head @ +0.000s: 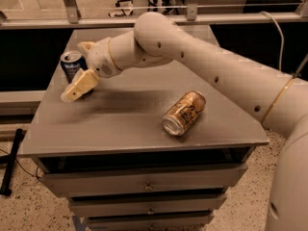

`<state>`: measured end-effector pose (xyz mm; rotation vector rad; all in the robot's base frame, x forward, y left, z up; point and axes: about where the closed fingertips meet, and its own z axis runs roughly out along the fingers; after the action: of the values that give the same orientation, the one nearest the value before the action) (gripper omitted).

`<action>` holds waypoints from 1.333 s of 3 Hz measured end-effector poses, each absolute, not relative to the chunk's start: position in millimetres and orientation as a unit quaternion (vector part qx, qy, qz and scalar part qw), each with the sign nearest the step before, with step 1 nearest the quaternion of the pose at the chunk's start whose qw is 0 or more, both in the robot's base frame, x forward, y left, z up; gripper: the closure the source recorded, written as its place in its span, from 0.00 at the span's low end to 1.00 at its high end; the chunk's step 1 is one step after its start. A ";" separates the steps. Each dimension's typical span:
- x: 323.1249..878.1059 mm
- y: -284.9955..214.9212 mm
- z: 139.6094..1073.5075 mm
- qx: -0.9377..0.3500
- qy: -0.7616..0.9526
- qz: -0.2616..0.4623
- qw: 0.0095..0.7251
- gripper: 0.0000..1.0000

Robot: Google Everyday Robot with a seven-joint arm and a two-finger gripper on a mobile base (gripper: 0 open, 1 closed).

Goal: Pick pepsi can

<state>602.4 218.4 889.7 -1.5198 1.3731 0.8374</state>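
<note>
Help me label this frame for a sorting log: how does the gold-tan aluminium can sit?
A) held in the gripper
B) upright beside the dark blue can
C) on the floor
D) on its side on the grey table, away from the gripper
D: the gold-tan aluminium can lies on its side towards the front right of the grey table, while the open gripper is across the table at the upright dark blue aluminium can.

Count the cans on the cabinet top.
2. The pepsi can stands upright at the back-left, the gripper right at it, jaws open; the gold-tan can lies on its side right of centre. None seem hidden.
</note>
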 end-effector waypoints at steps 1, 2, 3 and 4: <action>607.9 230.0 876.3 -0.596 0.563 0.362 0.444 0.18; 611.7 232.8 870.6 -0.584 0.569 0.374 0.443 0.40; 618.4 226.2 875.6 -0.572 0.571 0.377 0.451 0.64; 634.4 203.4 901.2 -0.561 0.566 0.370 0.478 0.87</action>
<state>634.4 203.4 901.2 -1.3693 1.3825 0.9023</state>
